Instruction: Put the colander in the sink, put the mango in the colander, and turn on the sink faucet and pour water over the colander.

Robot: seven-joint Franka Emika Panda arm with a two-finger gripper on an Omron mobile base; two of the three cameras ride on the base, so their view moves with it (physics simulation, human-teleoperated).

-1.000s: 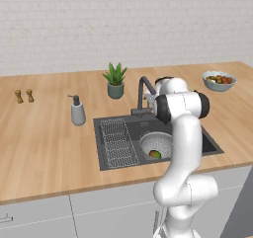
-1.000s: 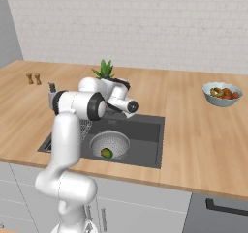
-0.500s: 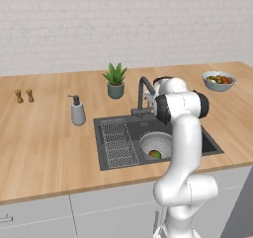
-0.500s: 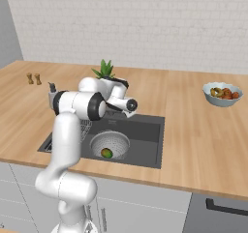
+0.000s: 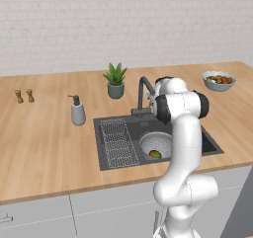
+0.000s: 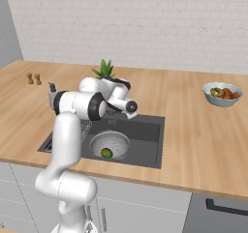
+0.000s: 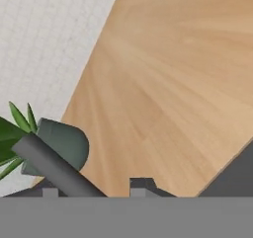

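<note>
Two steps done: mango (image 5: 155,154) sits in colander (image 5: 157,144); gripper (image 7: 94,190) at faucet (image 5: 143,95), grip unclear; next, push lever.

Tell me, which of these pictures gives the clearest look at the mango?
The right base view shows it best: the mango lies in plain sight inside the colander, green with a yellow-orange patch. In the left base view the mango is also in the colander, but the white arm stands right beside it. The hand view faces the counter and a potted plant.
</note>
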